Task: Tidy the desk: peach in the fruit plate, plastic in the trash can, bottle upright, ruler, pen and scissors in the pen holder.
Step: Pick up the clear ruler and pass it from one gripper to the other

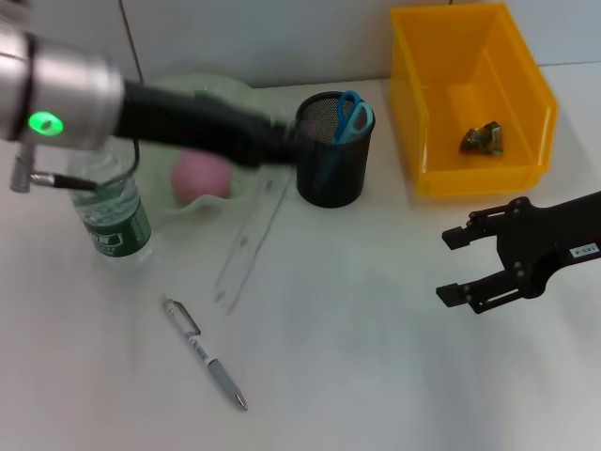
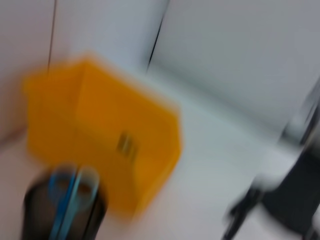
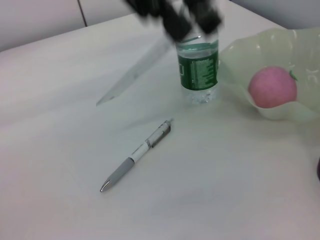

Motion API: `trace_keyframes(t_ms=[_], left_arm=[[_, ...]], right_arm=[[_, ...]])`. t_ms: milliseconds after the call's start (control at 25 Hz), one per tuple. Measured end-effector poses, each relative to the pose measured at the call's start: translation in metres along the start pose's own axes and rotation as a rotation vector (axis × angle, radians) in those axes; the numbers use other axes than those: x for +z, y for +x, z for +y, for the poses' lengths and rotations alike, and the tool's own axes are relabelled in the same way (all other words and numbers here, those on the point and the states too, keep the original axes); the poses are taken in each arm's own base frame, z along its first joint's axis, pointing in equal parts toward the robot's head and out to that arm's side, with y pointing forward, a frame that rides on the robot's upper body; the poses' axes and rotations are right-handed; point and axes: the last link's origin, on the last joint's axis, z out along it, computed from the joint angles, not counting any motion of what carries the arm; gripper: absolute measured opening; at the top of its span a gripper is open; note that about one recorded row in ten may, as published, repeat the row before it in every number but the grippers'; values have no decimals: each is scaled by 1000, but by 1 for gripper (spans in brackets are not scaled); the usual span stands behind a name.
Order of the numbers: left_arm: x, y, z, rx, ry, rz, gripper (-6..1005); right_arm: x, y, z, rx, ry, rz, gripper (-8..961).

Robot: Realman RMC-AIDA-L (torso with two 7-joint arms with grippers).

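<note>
Left gripper [image 1: 277, 146]: it is beside the rim of the pen holder; it is blurred, but closed on the ruler.
Right gripper [image 1: 462, 266]: low over the table, fingers apart, holding nothing.
Pen holder [image 1: 335, 150]: black mesh cup, just next to the left gripper; blue scissors [image 1: 350, 115] stand inside it.
Ruler [image 1: 252, 240]: clear, held in the left gripper, above the table.
Pen [image 1: 205, 353]: lies on the table, well apart from both grippers.
Bottle [image 1: 113, 211]: upright, under the left arm.
Peach [image 1: 200, 177]: in the fruit plate [image 1: 225, 92].
Trash can [image 1: 472, 99]: yellow bin, beyond the right gripper's fingers, with a small scrap of plastic [image 1: 482, 138] inside.
</note>
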Motion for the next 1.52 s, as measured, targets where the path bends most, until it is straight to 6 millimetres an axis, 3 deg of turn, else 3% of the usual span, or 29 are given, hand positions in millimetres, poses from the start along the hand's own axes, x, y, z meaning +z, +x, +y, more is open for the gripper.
trace_keyframes(t_ms=[40, 80, 200, 280, 360, 440, 560, 640, 680, 800, 960, 1240, 1440, 1520], left_arm=[[-24, 5, -5, -66, -111, 231, 396], [-33, 4, -7, -80, -152, 341, 396], [-38, 3, -8, -89, -170, 402, 396], [-52, -8, -11, -91, -214, 713, 396], [-52, -8, -11, -91, -214, 713, 396], [-44, -27, -18, -74, -204, 970, 396], [-39, -31, -21, -74, -188, 1021, 396], [-31, -38, -25, -69, -157, 1072, 396], [-17, -48, -32, -71, -88, 1168, 396], [-6, -54, -33, -81, -42, 1216, 396], [26, -55, -14, 8, 88, 1275, 396], [48, -52, -2, 66, 229, 1258, 396], [59, -51, -1, 40, 320, 1231, 396], [60, -48, 0, 26, 349, 1236, 396]], right_arm=[[0, 1, 0, 13, 2, -5, 817], [0, 2, 0, 24, 2, -10, 817], [2, 5, 3, 53, -3, -17, 817], [3, 5, 4, 64, -6, -19, 817], [5, 5, 5, 79, -12, -18, 817], [5, 5, 6, 82, -17, -17, 817], [7, 5, 8, 89, -29, -20, 817], [8, 5, 9, 90, -32, -22, 817], [9, 5, 9, 91, -34, -23, 817], [12, 6, 9, 96, -32, -30, 817], [19, 8, 8, 104, -27, -51, 817], [28, 7, 8, 82, -13, -92, 817], [25, 5, 8, 21, 38, -242, 817], [21, 8, 10, -51, 123, -441, 817]])
